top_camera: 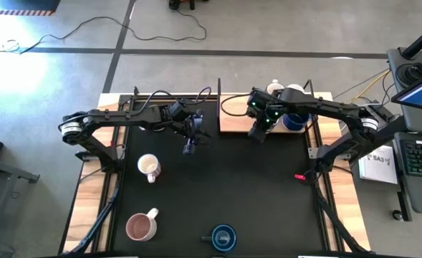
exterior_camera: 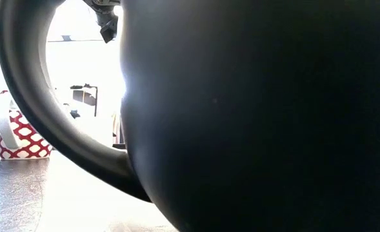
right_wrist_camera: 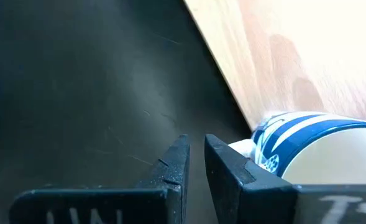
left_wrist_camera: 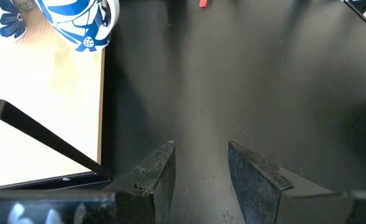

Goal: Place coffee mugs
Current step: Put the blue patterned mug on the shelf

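My left gripper (top_camera: 189, 145) hangs open above the black mat (top_camera: 218, 186), left of its middle; nothing is between its fingers (left_wrist_camera: 198, 168). My right gripper (top_camera: 257, 134) hovers at the mat's far edge beside the wooden board (top_camera: 233, 120). Its fingers (right_wrist_camera: 196, 155) stand a narrow gap apart with nothing between them. A blue-and-white striped mug (right_wrist_camera: 307, 146) stands just beyond them, untouched. On the mat stand a white mug (top_camera: 148, 168), a pink mug (top_camera: 140, 226) and a dark blue mug (top_camera: 223, 236). The dark blue one fills the low view (exterior_camera: 254, 116).
More mugs stand on the board at the back right: two white ones (top_camera: 275, 87) (top_camera: 294, 92) and a blue one (top_camera: 294, 120). A small red thing (top_camera: 299, 176) lies at the mat's right edge. The mat's middle and right half are bare.
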{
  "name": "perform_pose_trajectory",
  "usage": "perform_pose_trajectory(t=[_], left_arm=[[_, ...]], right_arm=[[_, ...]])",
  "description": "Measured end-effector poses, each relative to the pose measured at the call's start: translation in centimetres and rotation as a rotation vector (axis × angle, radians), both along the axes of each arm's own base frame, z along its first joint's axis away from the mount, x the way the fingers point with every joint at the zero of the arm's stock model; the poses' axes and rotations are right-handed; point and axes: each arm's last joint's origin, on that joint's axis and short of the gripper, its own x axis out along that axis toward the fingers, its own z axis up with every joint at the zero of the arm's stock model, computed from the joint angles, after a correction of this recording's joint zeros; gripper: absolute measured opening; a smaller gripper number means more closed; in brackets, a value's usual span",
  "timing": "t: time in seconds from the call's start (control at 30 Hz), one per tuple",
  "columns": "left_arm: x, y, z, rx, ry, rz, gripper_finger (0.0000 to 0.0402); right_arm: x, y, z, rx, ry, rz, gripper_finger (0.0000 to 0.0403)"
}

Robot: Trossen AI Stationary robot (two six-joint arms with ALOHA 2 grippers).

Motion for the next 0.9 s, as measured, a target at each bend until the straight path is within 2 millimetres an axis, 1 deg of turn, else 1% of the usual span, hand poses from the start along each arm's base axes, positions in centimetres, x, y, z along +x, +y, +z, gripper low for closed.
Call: perform_pose_trajectory(t=[0.17,0.37,0.53,0.9], left_arm=[[0.0,0.0,0.0,0.0,0.0,0.0,0.0128],[0.0,0.0,0.0,0.0,0.0,0.0,0.0128],[0.0,0.0,0.0,0.0,0.0,0.0,0.0128],[0.0,0.0,0.0,0.0,0.0,-0.001,0.0128]], right_arm=[[-0.2,-0.2,-0.4,-0.06,0.074,-0.021,0.0038],[-0.6,-0.1,-0.5,-0.071,0.123,-0.01,0.0038],[-1.2,-0.1,-0.6,-0.112,0.206,-0.015,0.0038],[-1.7,-0.4,-0.5,-0.181,0.261,-0.026,0.0038]])
